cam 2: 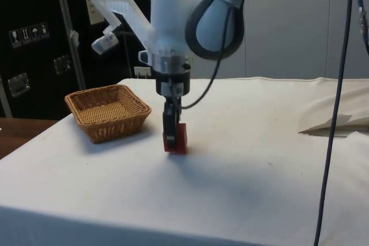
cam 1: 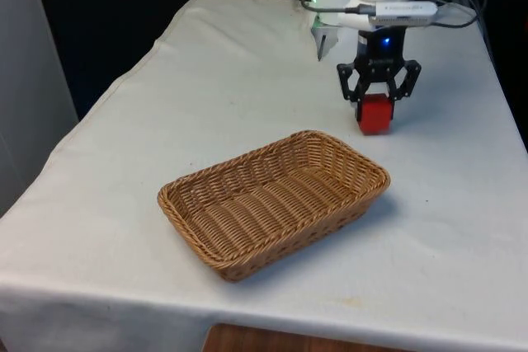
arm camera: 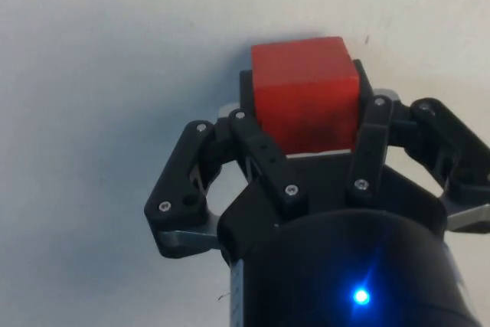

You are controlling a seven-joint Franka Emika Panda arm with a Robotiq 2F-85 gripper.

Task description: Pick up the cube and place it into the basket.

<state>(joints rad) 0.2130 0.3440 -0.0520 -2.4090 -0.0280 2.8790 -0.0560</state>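
White cloth covers the table (cam 1: 247, 63), and on it the red cube (cam 1: 376, 114) sits at the far side, towards the front view's right, with its base apparently on or just off the cloth; the side view does not settle which. The gripper (cam 1: 378, 98) stands over the cube, pointing straight down, its fingers (arm camera: 260, 143) closed against two opposite faces of the cube (arm camera: 306, 93), which fills the gap between them. The grip looks square, with only a thin strip of the cube projecting below the fingertips.

The wicker basket (cam 1: 198, 183) lies nearer the front camera, close to the cube but not touching it, and holds nothing.

Judgement: the grasp step is in hand and the carry has not begun. The next move calls for a lift high enough to clear the basket's rim, then travel over its middle before release.
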